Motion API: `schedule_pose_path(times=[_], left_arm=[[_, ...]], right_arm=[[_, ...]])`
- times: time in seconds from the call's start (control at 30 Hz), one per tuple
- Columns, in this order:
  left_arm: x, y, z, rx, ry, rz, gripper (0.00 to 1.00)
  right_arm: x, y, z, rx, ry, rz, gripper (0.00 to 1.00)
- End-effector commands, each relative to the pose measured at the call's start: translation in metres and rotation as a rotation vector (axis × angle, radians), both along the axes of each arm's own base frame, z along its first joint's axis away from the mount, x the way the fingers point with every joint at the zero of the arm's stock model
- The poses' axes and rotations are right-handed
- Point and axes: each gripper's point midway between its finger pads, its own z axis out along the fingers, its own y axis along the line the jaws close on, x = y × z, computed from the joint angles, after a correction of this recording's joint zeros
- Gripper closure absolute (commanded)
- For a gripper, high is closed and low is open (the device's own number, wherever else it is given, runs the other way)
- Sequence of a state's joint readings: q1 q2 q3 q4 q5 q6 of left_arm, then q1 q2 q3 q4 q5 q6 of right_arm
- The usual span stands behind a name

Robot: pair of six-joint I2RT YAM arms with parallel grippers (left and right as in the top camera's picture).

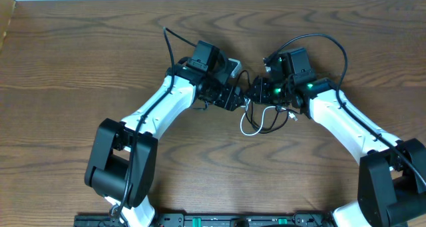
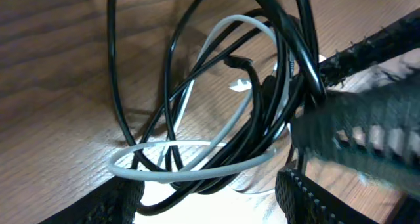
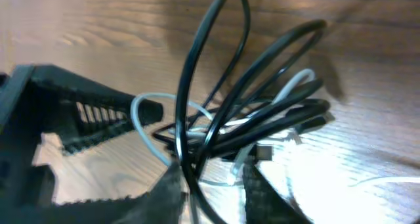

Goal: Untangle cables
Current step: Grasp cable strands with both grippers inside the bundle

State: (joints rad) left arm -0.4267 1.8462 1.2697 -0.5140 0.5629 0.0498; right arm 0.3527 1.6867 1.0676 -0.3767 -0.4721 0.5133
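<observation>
The cables (image 1: 255, 120) hang in a tangle above the wooden table (image 1: 80, 60) between my two grippers. In the left wrist view, black cables (image 2: 118, 86) loop over a white cable (image 2: 197, 175). My left gripper (image 2: 213, 201) stands open, its fingers on either side of the bundle's near end; from above it (image 1: 233, 97) is at the tangle's left. My right gripper (image 3: 213, 194) has narrowed around a black cable (image 3: 197, 66), with a gap still showing beside the cable. A white cable (image 3: 136, 112) curls to the left there. From above, my right gripper (image 1: 256, 92) sits at the tangle's upper right.
The two grippers are almost touching over the tangle. The right gripper's dark finger (image 2: 367, 119) crosses the left wrist view, and the left gripper's body (image 3: 65, 119) fills the left of the right wrist view. A thick black arm cable (image 1: 333, 44) arcs above the right arm.
</observation>
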Motion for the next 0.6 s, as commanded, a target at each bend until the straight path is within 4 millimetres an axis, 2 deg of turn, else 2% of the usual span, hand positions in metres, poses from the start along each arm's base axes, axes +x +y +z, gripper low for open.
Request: schedule_pose_path(times=[0.0, 0.13, 0.27, 0.57], left_arm=[[-0.002, -0.003, -0.002, -0.006, 0.010, -0.015, 0.32], [-0.002, -0.002, -0.003, -0.004, 0.013, -0.015, 0.32], [-0.002, -0.003, -0.003, -0.005, 0.013, -0.015, 0.34], [0.006, -0.012, -0.002, 0.013, -0.063, -0.024, 0.34]], right_arm=[[0.007, -0.004, -0.009, -0.054, 0.001, -0.037, 0.91], [0.011, -0.019, -0.019, -0.139, -0.002, -0.086, 0.96], [0.007, -0.026, -0.025, -0.176, 0.022, -0.099, 0.99], [0.003, -0.025, -0.026, -0.169, 0.040, -0.090, 0.99]])
